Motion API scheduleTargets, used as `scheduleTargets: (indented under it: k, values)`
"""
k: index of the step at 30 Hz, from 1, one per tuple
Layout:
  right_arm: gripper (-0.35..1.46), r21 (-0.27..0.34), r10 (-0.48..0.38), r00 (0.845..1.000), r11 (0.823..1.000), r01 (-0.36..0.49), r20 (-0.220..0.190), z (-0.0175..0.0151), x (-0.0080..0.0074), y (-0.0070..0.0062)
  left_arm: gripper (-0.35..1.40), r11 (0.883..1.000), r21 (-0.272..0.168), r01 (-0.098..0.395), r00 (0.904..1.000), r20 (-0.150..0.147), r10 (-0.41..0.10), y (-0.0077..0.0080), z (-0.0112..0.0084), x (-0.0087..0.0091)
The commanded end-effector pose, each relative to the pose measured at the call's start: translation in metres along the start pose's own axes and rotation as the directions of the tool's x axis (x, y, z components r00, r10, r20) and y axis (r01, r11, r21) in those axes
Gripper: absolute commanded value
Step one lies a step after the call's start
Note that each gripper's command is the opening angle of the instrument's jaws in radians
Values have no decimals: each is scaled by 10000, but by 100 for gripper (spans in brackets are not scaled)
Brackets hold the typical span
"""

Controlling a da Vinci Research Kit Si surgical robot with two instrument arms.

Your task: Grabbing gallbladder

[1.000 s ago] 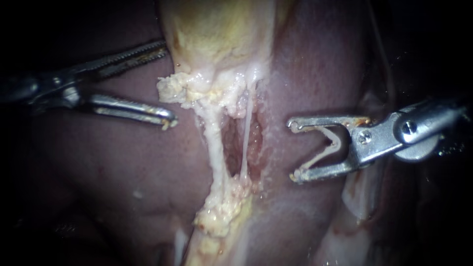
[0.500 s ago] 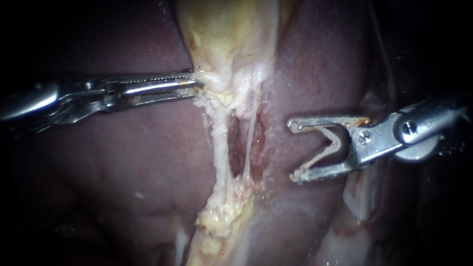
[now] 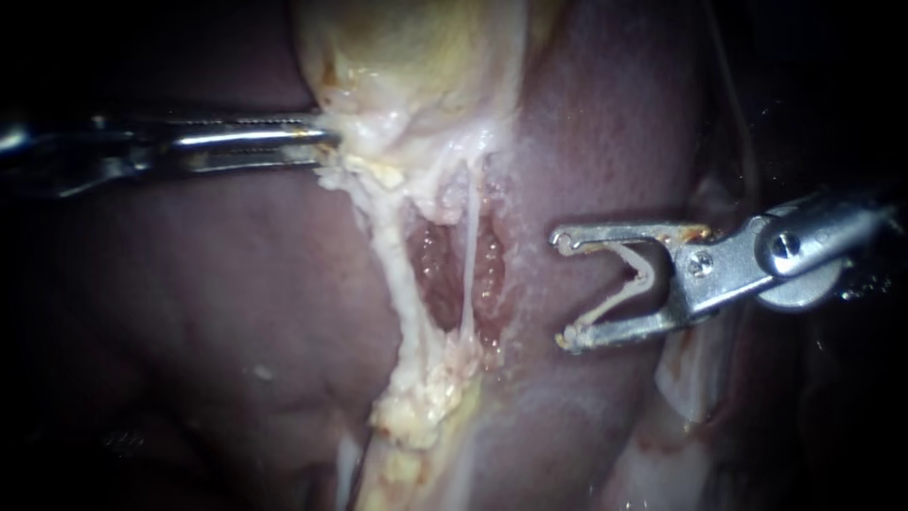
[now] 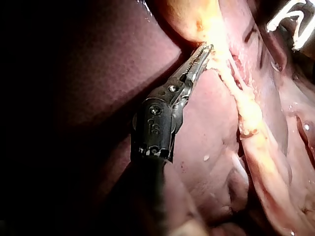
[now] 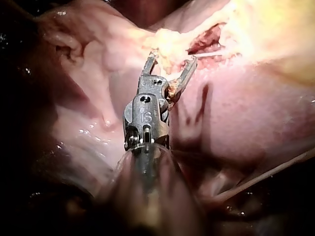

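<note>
The left instrument point(image 3: 317, 147) point(image 4: 204, 51) comes in level across the dark liver point(image 3: 236, 312). Its pincer is clamped on the lower left edge of the gallbladder point(image 3: 416, 57) point(image 4: 197, 19). The gallbladder is the pale yellow sac at the upper middle of the endoscope view, narrowing downward.

It looks soft, wet and thin-walled, so I judge it slippery and easy to tear. A bite on the thick fatty rim near the neck should hold better than one on the taut body.

Below the neck run a thick pale tube point(image 3: 388, 274) and, just beside it, a thin strand point(image 3: 468, 255). Raw red tissue shows between and around them. Both look stretched and fragile, so a hard pull risks snapping the strand.

The right instrument point(image 3: 563, 289) point(image 5: 171, 59) sits just beside that raw patch, its pincer apart and holding nothing.

Open room lies over the liver on the left; the right side is crowded.
</note>
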Motion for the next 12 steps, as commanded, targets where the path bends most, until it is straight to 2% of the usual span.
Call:
scheduleTargets:
  k: [1, 4, 12]
  values:
    - [50, -6, 4, 10000, 10000, -4, 0, 0, 0, 0, -35, 10000, -8, -50, 10000, -81, 50, -2, -6, 5]
    - [50, -9, 6, 10000, 10000, -6, 1, 0, 0, 1, -35, 10000, 44, -48, 10000, -74, 49, -3, -10, 5]
    - [50, -8, 6, 10000, 10000, -6, 0, 0, 0, 1, -35, 9999, 101, -77, 9999, -83, 77, -1, -4, 0]
